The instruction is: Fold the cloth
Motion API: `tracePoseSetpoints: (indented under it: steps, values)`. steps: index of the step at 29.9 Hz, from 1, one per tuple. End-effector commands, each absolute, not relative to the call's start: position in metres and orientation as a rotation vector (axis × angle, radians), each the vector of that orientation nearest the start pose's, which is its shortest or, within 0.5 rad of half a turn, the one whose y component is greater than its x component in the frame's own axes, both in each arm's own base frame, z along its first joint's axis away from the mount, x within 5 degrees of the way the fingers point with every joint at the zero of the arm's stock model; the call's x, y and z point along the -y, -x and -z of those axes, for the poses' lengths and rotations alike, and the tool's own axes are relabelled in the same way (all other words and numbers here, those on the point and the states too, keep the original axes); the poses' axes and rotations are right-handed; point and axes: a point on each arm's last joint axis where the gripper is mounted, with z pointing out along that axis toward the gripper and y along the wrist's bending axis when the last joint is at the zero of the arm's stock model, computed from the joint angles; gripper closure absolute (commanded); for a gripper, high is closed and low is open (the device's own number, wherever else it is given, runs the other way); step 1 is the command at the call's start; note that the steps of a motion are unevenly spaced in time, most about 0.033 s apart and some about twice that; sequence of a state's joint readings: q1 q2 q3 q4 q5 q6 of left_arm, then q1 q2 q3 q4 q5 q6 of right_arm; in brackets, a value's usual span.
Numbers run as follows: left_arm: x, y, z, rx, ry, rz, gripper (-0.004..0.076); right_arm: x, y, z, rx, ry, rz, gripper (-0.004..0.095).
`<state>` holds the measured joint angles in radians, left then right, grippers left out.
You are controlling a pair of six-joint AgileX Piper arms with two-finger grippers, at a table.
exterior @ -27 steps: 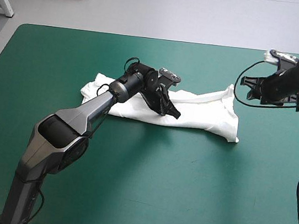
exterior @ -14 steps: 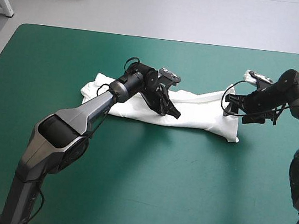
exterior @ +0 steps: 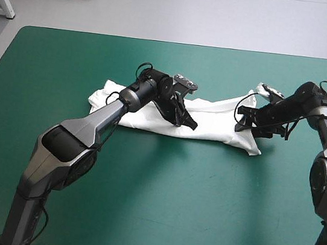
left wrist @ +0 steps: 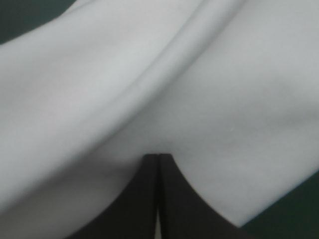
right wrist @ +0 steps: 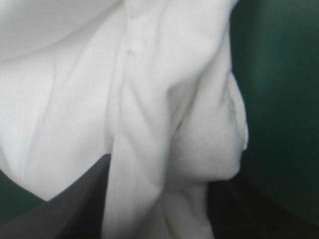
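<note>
T-shirt (exterior: 218,125): one, white, lying as a long folded band on the far half of the table (exterior: 157,213). It runs from left of centre toward the right edge and is well apart from every edge.

Pincers: two.
- My left pincer (exterior: 191,125) has its black fingers pressed together into one point. The tip rests on the middle of the T-shirt, close to its near side.
- My right pincer (exterior: 244,118) stands wide at the T-shirt's right end. A bunched fold of cloth lies between its fingers (right wrist: 65,209). I cannot tell whether they touch it.

Teal-green cover shows all round the T-shirt. The broadest stretch is toward the near edge and a narrower strip toward the far edge. Pale grey floor (exterior: 227,16) lies beyond the far edge.
</note>
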<state>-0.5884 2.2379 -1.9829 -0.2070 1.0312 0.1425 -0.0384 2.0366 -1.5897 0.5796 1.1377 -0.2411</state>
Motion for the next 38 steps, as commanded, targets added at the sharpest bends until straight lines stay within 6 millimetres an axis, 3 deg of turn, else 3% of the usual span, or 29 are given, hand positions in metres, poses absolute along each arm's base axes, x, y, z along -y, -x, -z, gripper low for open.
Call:
tracePoseSetpoints:
  steps: [1,5,7,8,11,14,21,24,30,38]
  values:
    - [0.284,-0.395,-0.243,-2.598,-0.893,0.410,0.0733,-0.047,-0.415,-0.227,-2.854,0.030,-0.831,0.0545]
    - [0.284,-0.395,-0.243,-2.598,-0.893,0.410,0.0733,-0.058,-0.414,-0.221,-2.874,0.067,-0.834,0.0749]
    - [0.284,-0.395,-0.243,-2.598,-0.893,0.408,0.0733,-0.058,-0.414,-0.220,-2.880,0.079,-0.814,0.0910]
    - [0.284,-0.395,-0.243,-2.598,-0.893,0.408,0.0733,-0.058,-0.414,-0.221,-2.876,0.081,-0.812,0.0921]
    - [0.283,-0.395,-0.243,-2.598,-0.894,0.406,0.0733,-0.058,-0.415,-0.234,-2.843,0.100,-0.794,0.0921]
    - [0.283,-0.394,-0.243,-2.601,-0.896,0.405,0.0733,-0.057,-0.415,-0.258,-2.772,0.125,-0.770,0.0921]
    - [0.283,-0.394,-0.243,-2.601,-0.896,0.405,0.0733,-0.061,-0.399,-0.338,-2.569,0.198,-0.792,0.0921]
    - [0.283,-0.395,-0.243,-2.598,-0.894,0.406,0.0733,-0.065,-0.388,-0.362,-2.505,0.220,-0.836,0.0921]
    - [0.283,-0.395,-0.243,-2.596,-0.898,0.393,0.0733,-0.084,-0.365,-0.394,-2.421,0.304,-0.855,0.0921]
    - [0.276,-0.399,-0.242,-2.614,-0.852,0.396,0.0733,-0.111,-0.354,-0.408,-2.358,0.389,-0.880,0.0921]
